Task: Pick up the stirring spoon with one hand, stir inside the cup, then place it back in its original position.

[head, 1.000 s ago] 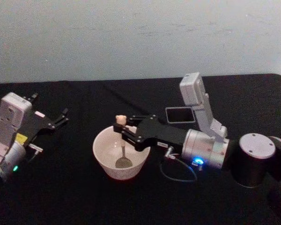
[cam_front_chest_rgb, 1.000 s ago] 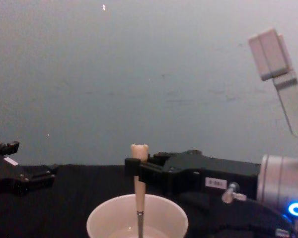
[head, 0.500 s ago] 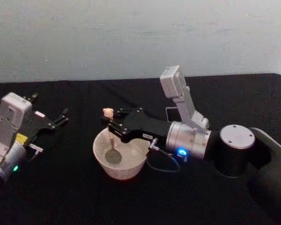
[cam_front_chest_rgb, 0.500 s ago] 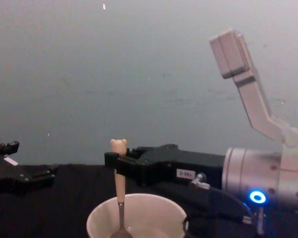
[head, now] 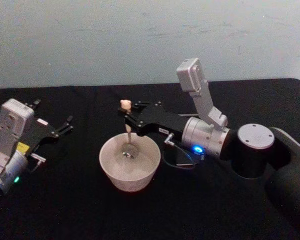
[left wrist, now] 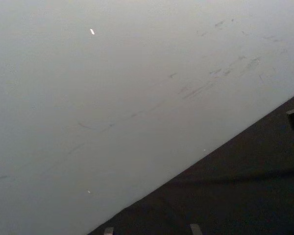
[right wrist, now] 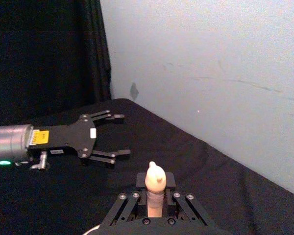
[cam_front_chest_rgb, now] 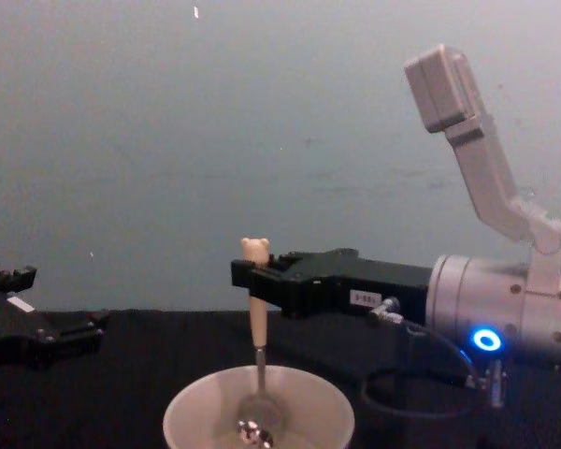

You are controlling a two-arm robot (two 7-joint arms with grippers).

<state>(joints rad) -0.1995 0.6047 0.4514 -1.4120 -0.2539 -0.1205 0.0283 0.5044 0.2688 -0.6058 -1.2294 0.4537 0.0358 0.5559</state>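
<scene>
The right gripper [head: 127, 116] gripped the stirring spoon [head: 126, 132] just below its bear head, fingers closed on the handle. The shaft hung nearly upright, bowl down inside the cup [head: 130, 181] (possibly touching its floor). The left gripper [head: 64, 126] sat idle at the left of the worktop [head: 70, 205], fingers spread.

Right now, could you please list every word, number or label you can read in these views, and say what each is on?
Nothing here reads clearly.
Small white label on the right gripper, which holds the stirring spoon: print too small to read.
Yellow label on the left gripper: too blurred to read.
White tag beside it: too small to read.
</scene>
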